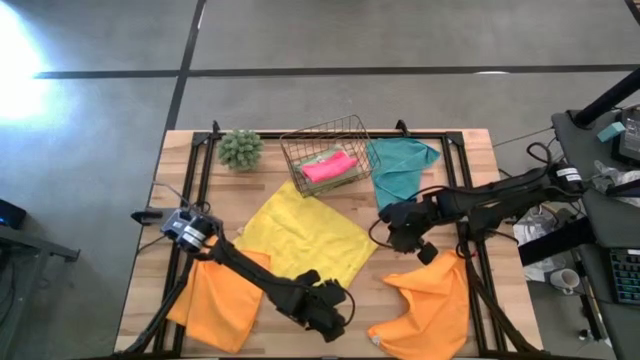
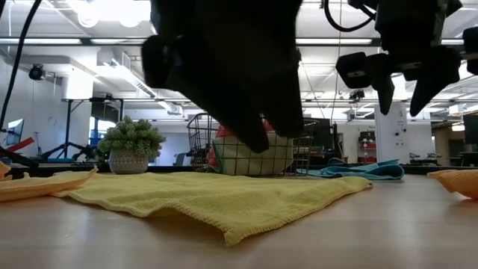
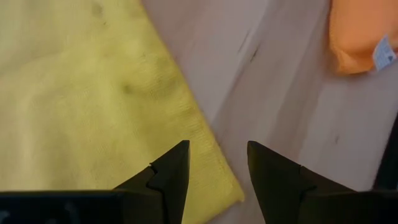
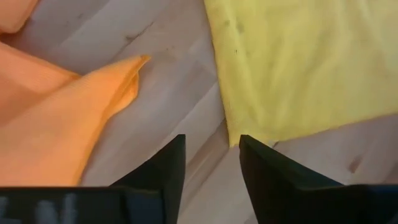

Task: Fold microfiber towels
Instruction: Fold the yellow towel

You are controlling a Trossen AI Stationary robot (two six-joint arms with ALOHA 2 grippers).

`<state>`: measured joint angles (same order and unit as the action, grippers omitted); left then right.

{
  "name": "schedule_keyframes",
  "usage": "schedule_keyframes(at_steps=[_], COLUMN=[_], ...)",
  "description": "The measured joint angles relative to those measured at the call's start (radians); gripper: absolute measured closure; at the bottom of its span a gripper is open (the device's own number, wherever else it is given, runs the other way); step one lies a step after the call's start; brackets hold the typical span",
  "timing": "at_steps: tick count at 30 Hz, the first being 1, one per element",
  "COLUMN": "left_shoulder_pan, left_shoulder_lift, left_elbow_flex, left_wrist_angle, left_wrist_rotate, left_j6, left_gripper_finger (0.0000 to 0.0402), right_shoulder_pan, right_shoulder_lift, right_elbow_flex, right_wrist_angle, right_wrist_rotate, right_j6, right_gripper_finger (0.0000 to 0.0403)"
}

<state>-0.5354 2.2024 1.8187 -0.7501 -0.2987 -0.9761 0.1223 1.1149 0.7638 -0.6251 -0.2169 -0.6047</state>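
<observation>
Towels lie spread over the wooden counter in the high view: a yellow towel flat at the middle, an orange towel at the left front, a second orange towel rumpled at the right front, a teal towel at the back right, and a pink towel inside the wire basket. A fuzzy green plant ball sits at the back left. The left gripper hangs over the yellow towel's front corner; the right gripper hangs at that towel's right corner, beside the second orange towel.

Low view: the yellow towel lies flat, its near corner toward the camera. The left gripper is a dark mass above it. The right gripper hovers clear of the counter with its fingers apart and nothing between them.

Left wrist view: the left fingers stand open and empty just over the yellow towel's edge, with an orange towel and its white tag farther off.

Right wrist view: the right fingers are open and empty, above bare wood between the yellow towel's corner and an orange towel.
</observation>
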Motion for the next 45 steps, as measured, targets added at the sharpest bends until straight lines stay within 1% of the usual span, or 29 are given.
schedule_keyframes(at_steps=[3, 6, 13, 20, 23, 26, 29, 34, 38, 40, 45], left_shoulder_pan=[-0.004, -0.011, -0.037, -0.034, -0.035, -0.035, -0.035, -0.034, -0.034, -0.034, -0.034], left_shoulder_lift=[0.0, 0.0, 0.004, 0.004, 0.004, 0.004, 0.005, 0.005, 0.005, 0.005, 0.005], left_elbow_flex=[0.0, 0.001, 0.002, -0.017, -0.029, -0.032, -0.051, -0.057, -0.06, -0.06, -0.063], left_wrist_angle=[-0.022, -0.02, -0.017, -0.017, -0.017, -0.005, 0.016, 0.02, 0.042, 0.072, 0.078], left_wrist_rotate=[-0.001, 0.005, 0.014, 0.012, 0.012, 0.012, 0.012, 0.012, 0.012, 0.012, 0.012], left_j6=[-0.014, -0.021, -0.065, -0.04, -0.039, -0.039, -0.04, -0.039, -0.04, -0.039, -0.04], left_gripper_finger=[0.0256, 0.0256, 0.0256, 0.0256, 0.0256, 0.0256, 0.0256, 0.0256, 0.0256, 0.0256, 0.0256], right_shoulder_pan=[0.0, 0.0, 0.0, 0.0, 0.0, 0.0, -0.005, -0.005, -0.006, -0.008, -0.01], right_shoulder_lift=[0.003, 0.026, 0.143, 0.239, 0.246, 0.247, 0.254, 0.315, 0.37, 0.384, 0.383], right_elbow_flex=[-0.032, -0.061, -0.071, -0.066, -0.063, -0.057, -0.057, -0.057, -0.055, -0.05, -0.036], right_wrist_angle=[0.088, 0.166, 0.225, 0.242, 0.244, 0.254, 0.281, 0.317, 0.339, 0.339, 0.341], right_wrist_rotate=[0.0, 0.0, 0.001, 0.01, 0.016, 0.043, 0.044, 0.042, 0.084, 0.087, 0.091], right_j6=[-0.039, -0.045, -0.071, -0.043, -0.043, -0.043, -0.047, -0.062, -0.047, -0.043, -0.028], right_gripper_finger=[0.0253, 0.0254, 0.0264, 0.0261, 0.0255, 0.0249, 0.0247, 0.0247, 0.0249, 0.0252, 0.026])
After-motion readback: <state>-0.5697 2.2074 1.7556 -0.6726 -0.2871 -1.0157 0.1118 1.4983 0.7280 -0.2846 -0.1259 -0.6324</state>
